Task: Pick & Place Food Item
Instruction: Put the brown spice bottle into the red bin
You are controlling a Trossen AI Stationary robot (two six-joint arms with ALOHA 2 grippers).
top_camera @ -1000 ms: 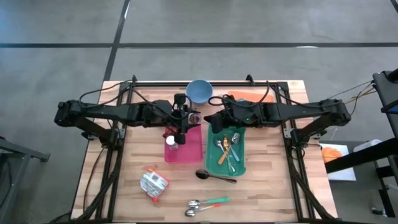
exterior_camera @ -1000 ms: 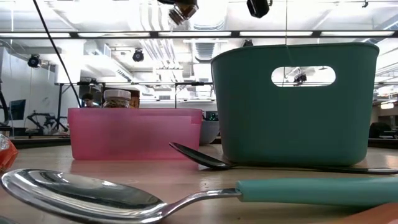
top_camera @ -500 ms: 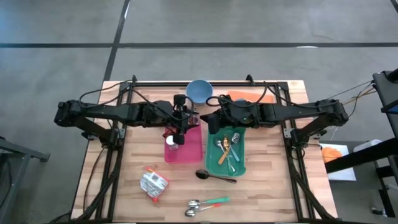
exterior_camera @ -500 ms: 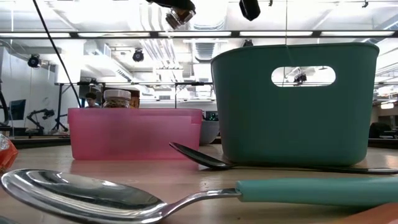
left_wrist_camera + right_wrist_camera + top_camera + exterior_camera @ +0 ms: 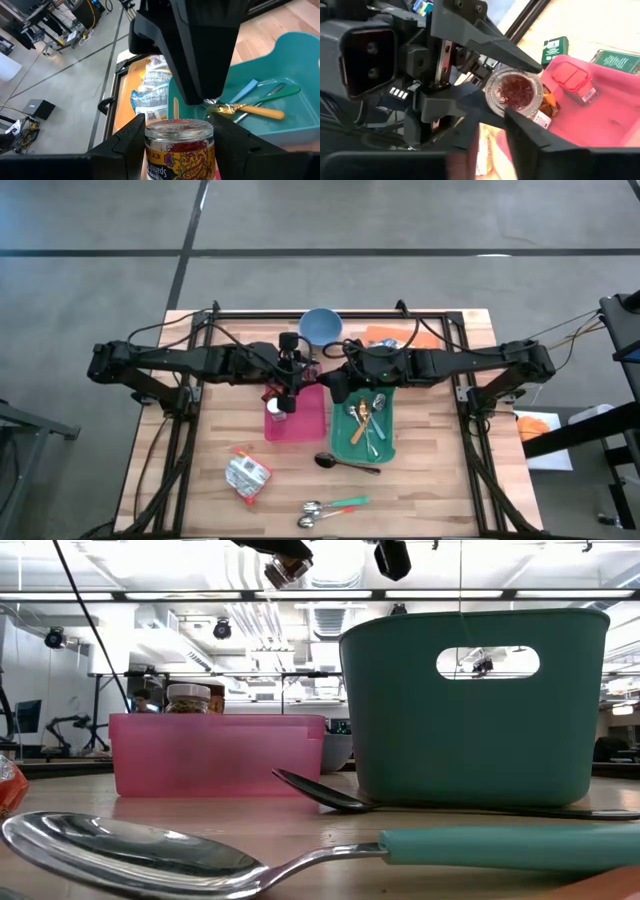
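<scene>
Left gripper clamped on a small glass jar, one finger pressed on each side of it; jar held in the air, upright in the left wrist view, clear lid, reddish contents, yellow label. In the high view the left gripper sits above the far end of the pink bin, jar at its tip

Right gripper just right of the left one, tips close to the jar, over the gap between pink bin and teal bin. Right wrist view looks end-on at the jar and the left gripper's fingers around it; right gripper's own fingers stand a little apart, nothing between them, not touching the jar as far as I can tell

Low view: jar hangs high above the pink bin; right gripper beside it, above the teal bin

Inside the pink bin: a second jar with a pale lid near the left wall, a small red-capped container lying flat. Teal bin holds cutlery, one piece green-handled

On the table: black spoon just near of the two bins, a foil packet near-left, a spoon with a teal handle at the near edge. Blue bowl at the far edge, a flat orange board with packets on it to its right
</scene>
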